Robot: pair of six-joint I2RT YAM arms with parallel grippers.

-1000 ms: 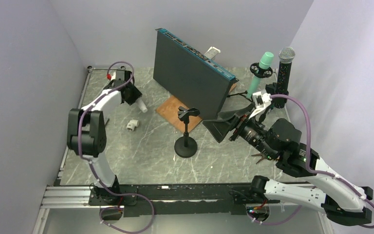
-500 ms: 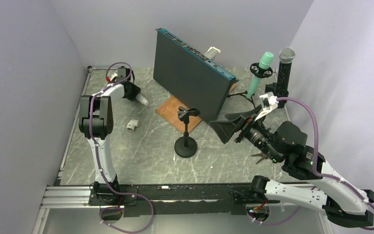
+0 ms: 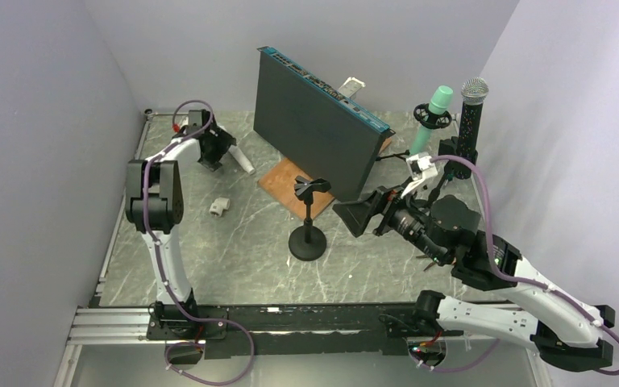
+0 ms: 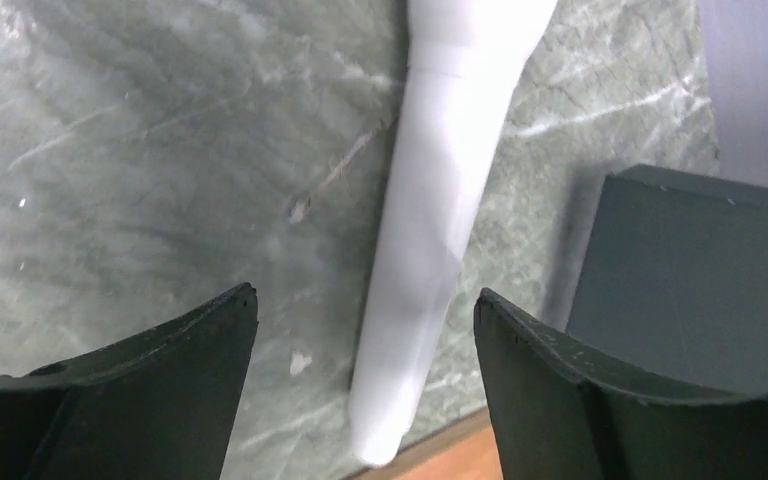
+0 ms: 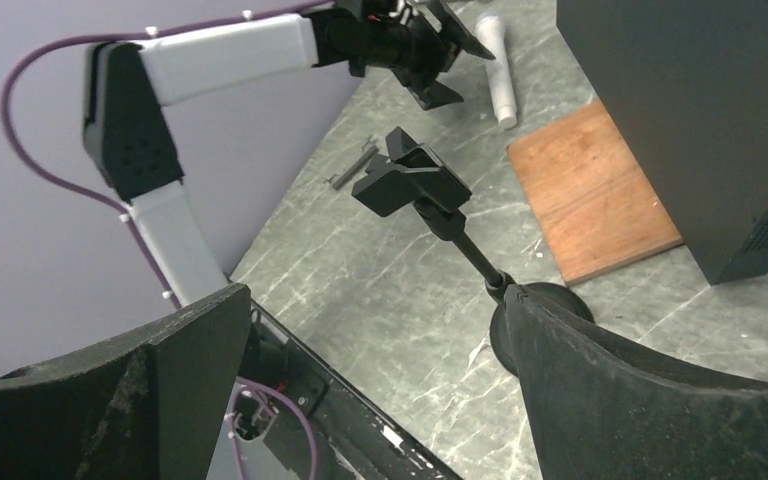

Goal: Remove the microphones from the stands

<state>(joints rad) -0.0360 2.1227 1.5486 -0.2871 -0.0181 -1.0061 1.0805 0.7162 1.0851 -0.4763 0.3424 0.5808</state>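
Observation:
The white microphone (image 3: 243, 160) lies flat on the green marble table at the back left, its thin end near the wooden board. My left gripper (image 3: 216, 153) hovers just over it, open; in the left wrist view the microphone (image 4: 438, 230) runs between the spread fingers (image 4: 365, 293) without touching either. The black stand (image 3: 308, 219) rises mid-table on a round base, and its clip (image 5: 410, 180) is empty. My right gripper (image 3: 356, 214) is open to the right of the stand, with the stand's base (image 5: 550, 305) beside one finger.
A big dark panel (image 3: 314, 121) stands upright behind the stand, with a wooden board (image 3: 284, 182) at its foot. A teal microphone (image 3: 432, 113) and a black one with a grey mesh head (image 3: 471, 113) stand at the back right. A small white piece (image 3: 219, 206) lies at the left.
My left gripper has opened and let go of the white microphone, which now rests on the table. The right arm barely moved, staying beside the stand.

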